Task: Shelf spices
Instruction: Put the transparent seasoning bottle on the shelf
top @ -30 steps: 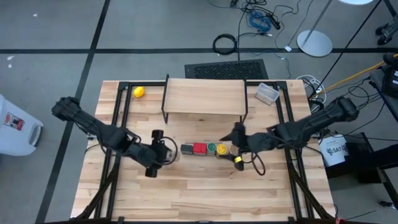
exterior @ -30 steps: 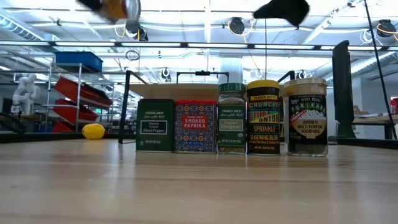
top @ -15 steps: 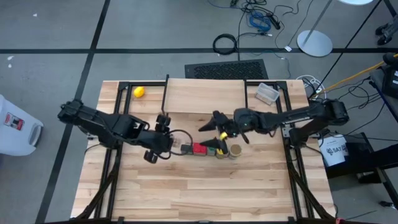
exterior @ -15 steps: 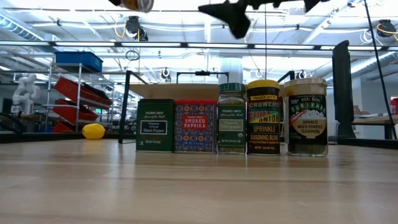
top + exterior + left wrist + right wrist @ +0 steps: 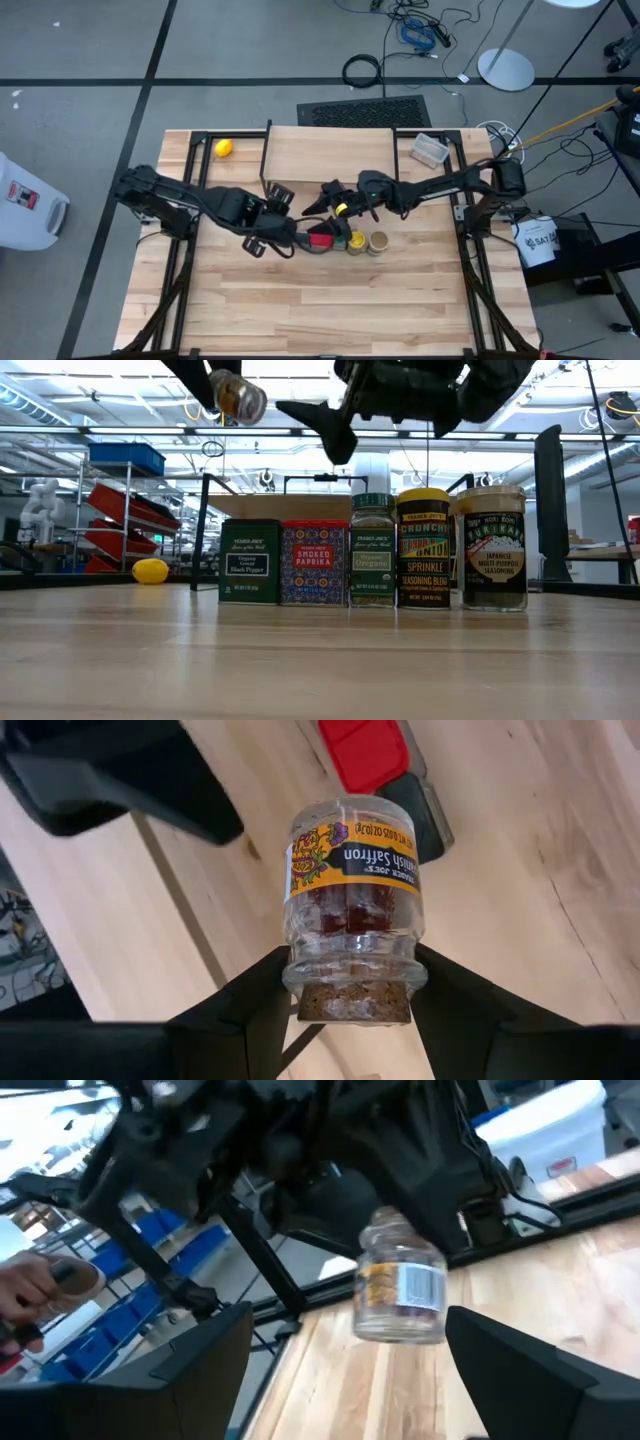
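Observation:
A tiny saffron jar [image 5: 352, 900] with a cork stopper hangs in the air above the table, with my left gripper [image 5: 280, 203] shut on it. The same jar [image 5: 400, 1285] shows ahead of my right gripper [image 5: 345, 1380], which is open, level and apart from it, over the row [image 5: 325, 197]. On the table stand in a row a dark green tin [image 5: 250, 562], a red tin [image 5: 314, 563], a green-lidded jar [image 5: 372, 550], a yellow-lidded jar [image 5: 424, 548] and a tan-topped jar [image 5: 492, 548]. The shelf [image 5: 330, 155] stands just behind them. My left gripper pinches the jar's neck [image 5: 350, 970], just below the cork, between its two fingers, one on each side. The fingers slant down from the table's left. The jar sticks out past the fingertips, bottom end away from the gripper, tilted and lifted clear of the table.
A yellow ball [image 5: 223, 148] lies at the far left and a clear tub [image 5: 430, 150] at the far right of the table. Black frame rails [image 5: 190, 200] run along both sides. A person's hand [image 5: 40, 1285] shows in the room beyond.
My left gripper has carried the jar up and toward the table's right and far side, rolling as it went. My right gripper has swung from near the tan-topped jar toward the table's left and far edge, tipping to level and coming lower, until it faces the jar.

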You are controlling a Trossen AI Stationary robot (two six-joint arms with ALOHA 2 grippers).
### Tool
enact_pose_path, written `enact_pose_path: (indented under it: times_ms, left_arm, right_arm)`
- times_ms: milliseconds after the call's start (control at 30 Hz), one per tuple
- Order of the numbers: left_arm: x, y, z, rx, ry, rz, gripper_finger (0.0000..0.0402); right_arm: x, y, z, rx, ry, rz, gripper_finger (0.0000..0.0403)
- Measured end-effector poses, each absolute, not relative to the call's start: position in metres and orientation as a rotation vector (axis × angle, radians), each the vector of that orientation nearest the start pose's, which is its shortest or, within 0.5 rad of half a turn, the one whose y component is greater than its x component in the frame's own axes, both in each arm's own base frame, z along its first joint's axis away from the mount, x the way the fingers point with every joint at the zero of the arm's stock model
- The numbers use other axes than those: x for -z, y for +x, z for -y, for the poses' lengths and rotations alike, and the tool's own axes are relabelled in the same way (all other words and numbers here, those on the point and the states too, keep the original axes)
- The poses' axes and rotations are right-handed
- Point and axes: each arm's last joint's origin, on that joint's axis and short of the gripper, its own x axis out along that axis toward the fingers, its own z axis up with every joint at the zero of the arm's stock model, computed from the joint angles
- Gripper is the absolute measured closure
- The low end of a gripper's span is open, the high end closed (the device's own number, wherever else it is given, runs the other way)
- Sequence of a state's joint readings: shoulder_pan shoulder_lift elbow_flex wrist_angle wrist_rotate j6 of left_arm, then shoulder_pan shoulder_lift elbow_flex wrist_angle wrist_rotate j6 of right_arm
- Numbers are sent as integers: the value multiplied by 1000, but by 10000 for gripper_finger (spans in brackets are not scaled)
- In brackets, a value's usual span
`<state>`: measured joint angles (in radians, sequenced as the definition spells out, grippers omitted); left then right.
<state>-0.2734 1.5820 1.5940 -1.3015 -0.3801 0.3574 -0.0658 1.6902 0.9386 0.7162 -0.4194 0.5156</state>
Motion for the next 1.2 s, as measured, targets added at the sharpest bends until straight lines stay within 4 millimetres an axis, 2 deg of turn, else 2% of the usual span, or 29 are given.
enact_pose_path:
  times_ms: [267,467,667,1200]
  left_arm:
    - [-333,293,71,150,757,-1247,214]
    - [-334,295,72,155,766,-1218,214]
    - [-334,296,72,153,764,-1211,214]
    - [-334,296,73,170,753,-1212,214]
  right_arm:
    - [-227,373,15,-303,486,-135,85]
    - [-230,392,12,-286,420,-143,85]
    - [-231,409,5,-294,383,-224,85]
    - [-234,409,2,-300,363,-248,90]
